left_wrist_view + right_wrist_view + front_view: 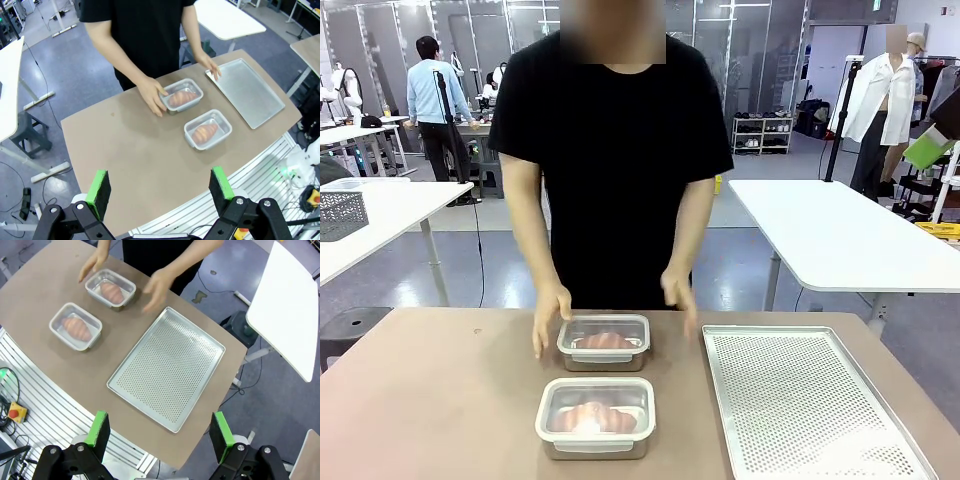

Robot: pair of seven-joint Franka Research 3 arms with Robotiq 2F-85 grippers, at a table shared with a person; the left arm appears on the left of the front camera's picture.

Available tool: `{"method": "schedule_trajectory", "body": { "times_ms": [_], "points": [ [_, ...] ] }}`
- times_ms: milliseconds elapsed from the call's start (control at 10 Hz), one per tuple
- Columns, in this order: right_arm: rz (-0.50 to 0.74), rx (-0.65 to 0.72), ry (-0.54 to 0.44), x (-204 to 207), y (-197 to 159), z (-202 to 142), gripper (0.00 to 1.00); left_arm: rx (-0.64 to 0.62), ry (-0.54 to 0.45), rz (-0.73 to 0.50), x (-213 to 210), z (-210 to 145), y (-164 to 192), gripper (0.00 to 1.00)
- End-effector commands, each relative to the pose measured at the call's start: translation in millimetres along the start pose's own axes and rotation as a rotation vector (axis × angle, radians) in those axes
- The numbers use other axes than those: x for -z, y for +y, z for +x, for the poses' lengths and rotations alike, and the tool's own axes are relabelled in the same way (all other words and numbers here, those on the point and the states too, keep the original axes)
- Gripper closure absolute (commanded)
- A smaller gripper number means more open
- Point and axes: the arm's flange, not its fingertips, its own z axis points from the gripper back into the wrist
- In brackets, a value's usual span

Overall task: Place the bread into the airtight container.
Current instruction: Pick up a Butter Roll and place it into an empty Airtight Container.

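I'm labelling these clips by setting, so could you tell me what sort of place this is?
Probably a robotics lab or test hall, not a kitchen. Plain white tables stand on a bare grey floor, a storage rack sits at the back wall, and another person works at a far bench.

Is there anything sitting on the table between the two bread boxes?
No. In the front view, bare brown table separates the near container from the far container by the person's hand.

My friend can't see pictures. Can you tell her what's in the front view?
Two clear containers, each holding bread, sit on a brown table. A person stands behind with a hand beside the far one; a metal tray lies nearby.
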Motion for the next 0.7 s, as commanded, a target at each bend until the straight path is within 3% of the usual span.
{"method": "schedule_trajectory", "body": {
  "times_ms": [0, 600],
  "points": [
    [-0.003, -0.001, 0.006, -1.7, -0.6, -1.9, 0.00, 0.005, -0.009, -0.003, -1.5, 0.4, -2.6, 0.00],
    [-0.003, -0.001, 0.006, -1.7, -0.6, -1.9, 0.00, 0.005, -0.009, -0.003, -1.5, 0.4, -2.6, 0.00]
  ]
}}
